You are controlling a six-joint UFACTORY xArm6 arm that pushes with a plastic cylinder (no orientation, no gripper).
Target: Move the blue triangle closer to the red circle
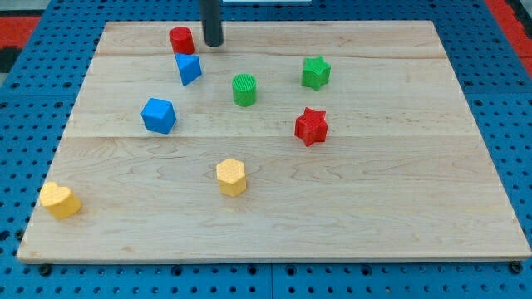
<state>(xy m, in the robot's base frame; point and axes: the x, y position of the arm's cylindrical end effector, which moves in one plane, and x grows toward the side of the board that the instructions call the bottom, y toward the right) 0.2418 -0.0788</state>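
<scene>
My tip beside red circle, above blue triangle

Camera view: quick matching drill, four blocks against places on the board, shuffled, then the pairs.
Blocks:
1. red circle
2. blue triangle
3. red star
4. yellow heart

Places:
A. near the view's bottom left corner of the board
B. just below the red circle
C. right of centre, below the green star
D. near the view's top edge, just left of my tip

Pairs: 1-D, 2-B, 3-C, 4-A
</scene>
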